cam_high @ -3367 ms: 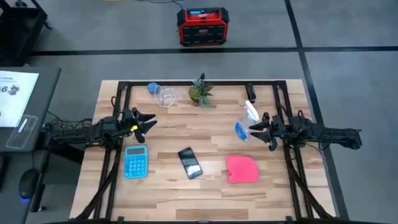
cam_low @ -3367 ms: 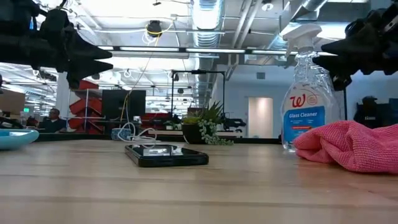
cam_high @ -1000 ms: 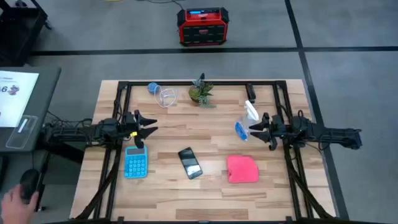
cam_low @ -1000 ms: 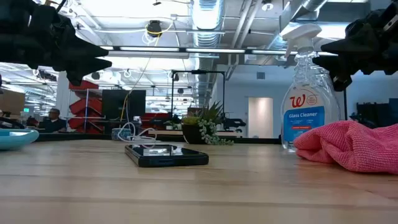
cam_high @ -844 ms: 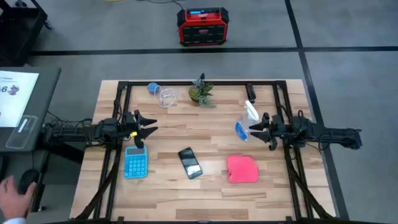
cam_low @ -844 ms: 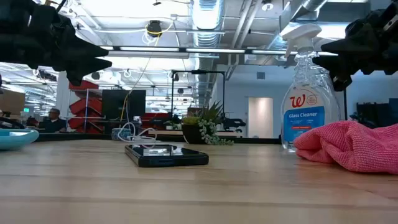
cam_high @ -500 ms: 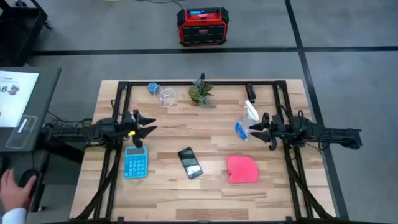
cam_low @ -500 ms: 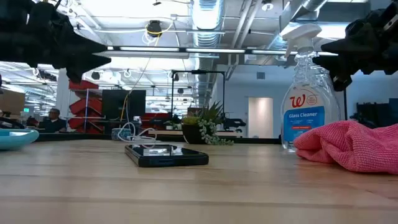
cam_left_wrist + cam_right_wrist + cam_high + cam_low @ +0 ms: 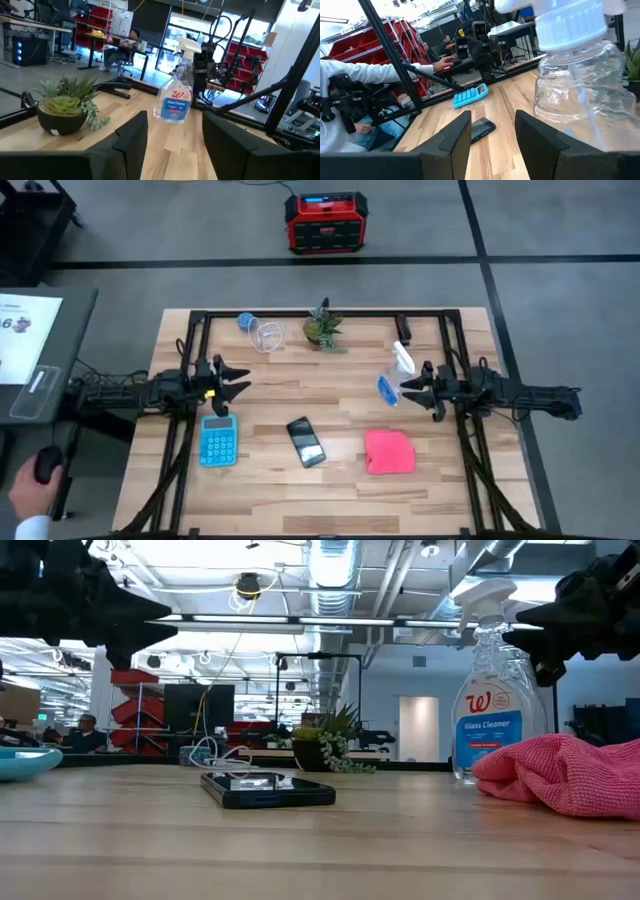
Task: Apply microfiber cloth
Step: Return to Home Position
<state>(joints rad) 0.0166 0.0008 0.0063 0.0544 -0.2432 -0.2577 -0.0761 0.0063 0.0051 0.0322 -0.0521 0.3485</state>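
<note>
Fingers [image 9: 131,142] of the left gripper [image 9: 238,380] stand apart and empty above the bench [image 9: 340,490], the light blue calculator [image 9: 218,442] just beside them. Fingers [image 9: 451,145] of the right gripper [image 9: 410,393] likewise stand apart and empty, the spray bottle [image 9: 395,372] at their tips. The microfiber cloth [image 9: 389,451] lies bunched on the bench near the right fingers, clear of them, with the black phone [image 9: 306,441] between it and the calculator.

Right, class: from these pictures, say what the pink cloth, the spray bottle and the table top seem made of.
Pink cloth: soft fabric, likely microfiber; nubbly, matte, slumped in folds.
Spray bottle: clear glossy plastic; see-through, white trigger head.
Table top: light wood planks, visible grain and seams.
</note>
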